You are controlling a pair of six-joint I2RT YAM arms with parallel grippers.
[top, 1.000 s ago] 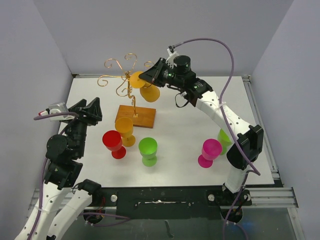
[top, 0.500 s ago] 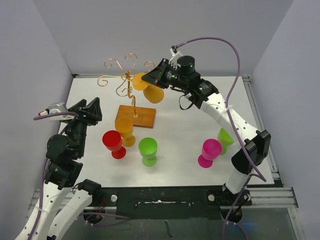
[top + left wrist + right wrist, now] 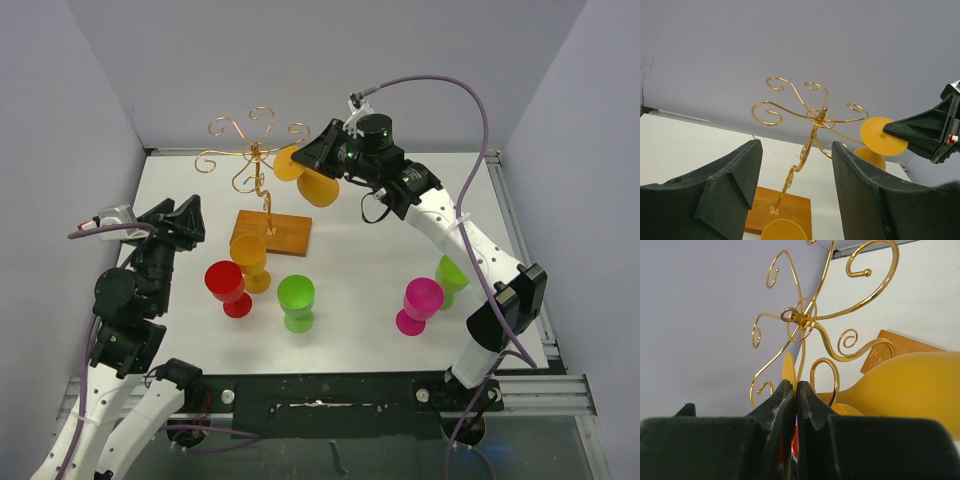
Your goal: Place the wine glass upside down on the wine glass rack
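The wine glass (image 3: 320,188) is yellow-orange and held upside down in the air, its foot disc (image 3: 288,163) pinched edge-on in my right gripper (image 3: 303,155). The disc hangs just right of the wine glass rack (image 3: 255,150), a gold wire stand of scroll arms on a brown wooden base (image 3: 272,232). In the right wrist view the shut fingers (image 3: 796,385) clamp the thin disc (image 3: 789,367), the bowl (image 3: 910,385) lies to the right, and the rack's curls (image 3: 800,320) stand close behind. My left gripper (image 3: 175,218) is open and empty at the table's left, facing the rack (image 3: 815,117).
Several other plastic glasses stand upright on the white table in front of the rack: orange (image 3: 250,255), red (image 3: 227,285), green (image 3: 296,298), magenta (image 3: 420,300) and light green (image 3: 452,272). Grey walls close in the back and sides.
My right gripper has carried the wine glass a little to the right, away from the rack's stem. The left arm has not moved.
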